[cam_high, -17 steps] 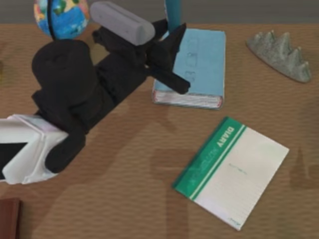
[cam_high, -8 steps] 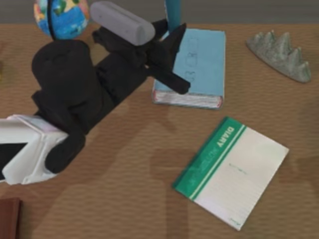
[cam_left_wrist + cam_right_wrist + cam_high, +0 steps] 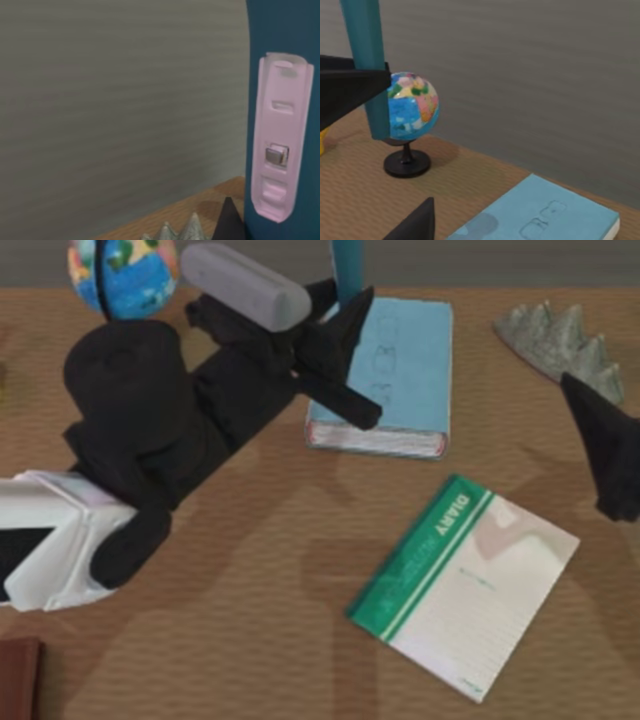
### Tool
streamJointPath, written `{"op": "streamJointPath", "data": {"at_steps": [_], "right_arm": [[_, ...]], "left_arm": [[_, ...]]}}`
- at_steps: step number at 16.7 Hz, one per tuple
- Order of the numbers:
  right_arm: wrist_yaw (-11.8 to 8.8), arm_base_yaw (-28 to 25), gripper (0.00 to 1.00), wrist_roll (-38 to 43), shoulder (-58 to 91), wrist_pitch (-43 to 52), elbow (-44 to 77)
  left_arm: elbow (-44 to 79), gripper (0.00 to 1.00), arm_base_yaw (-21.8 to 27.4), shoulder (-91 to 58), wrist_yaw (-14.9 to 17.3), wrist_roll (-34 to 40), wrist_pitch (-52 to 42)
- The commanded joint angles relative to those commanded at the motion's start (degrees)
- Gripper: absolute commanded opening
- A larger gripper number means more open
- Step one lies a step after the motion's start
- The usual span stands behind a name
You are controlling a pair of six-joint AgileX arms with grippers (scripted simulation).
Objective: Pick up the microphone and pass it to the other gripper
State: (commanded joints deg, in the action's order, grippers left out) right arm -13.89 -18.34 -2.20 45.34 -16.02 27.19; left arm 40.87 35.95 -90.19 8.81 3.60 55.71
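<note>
The microphone (image 3: 348, 268) hangs above the table's far edge, its teal handle upright. Its pale pink strip (image 3: 280, 135) shows at the right of the left wrist view, and its head is out of view. My left gripper (image 3: 350, 358) is shut on the handle, with one black finger (image 3: 350, 92) crossing the teal shaft (image 3: 367, 65) in the right wrist view. The other gripper, my right one (image 3: 602, 445), reaches in from the right edge, open and holding nothing. It is far to the right of the microphone. One of its fingers (image 3: 417, 222) shows above the table.
A light blue book (image 3: 400, 370) lies under the left gripper. A green and white diary (image 3: 470, 585) sits at mid right. A globe (image 3: 122, 275) stands at the far left, a grey spiky rock (image 3: 560, 340) at the far right, a brown object (image 3: 18, 675) in the near left corner.
My right gripper has come into the top view from the right edge. The left gripper and the microphone have stayed where they were.
</note>
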Motion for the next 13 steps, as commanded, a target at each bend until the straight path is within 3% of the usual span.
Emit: {"op": "streamJointPath", "data": {"at_steps": [7,13], "right_arm": [[-7.0,-9.3,1.00,-1.1,22.4,-8.4,14.0],[-8.0,-10.5,1.00,-1.3,25.2,-9.6,16.1]], "left_arm": [[0.0,0.00,0.0,0.0,0.0,0.0,0.0],[0.0,0.00,0.0,0.0,0.0,0.0,0.0]]}}
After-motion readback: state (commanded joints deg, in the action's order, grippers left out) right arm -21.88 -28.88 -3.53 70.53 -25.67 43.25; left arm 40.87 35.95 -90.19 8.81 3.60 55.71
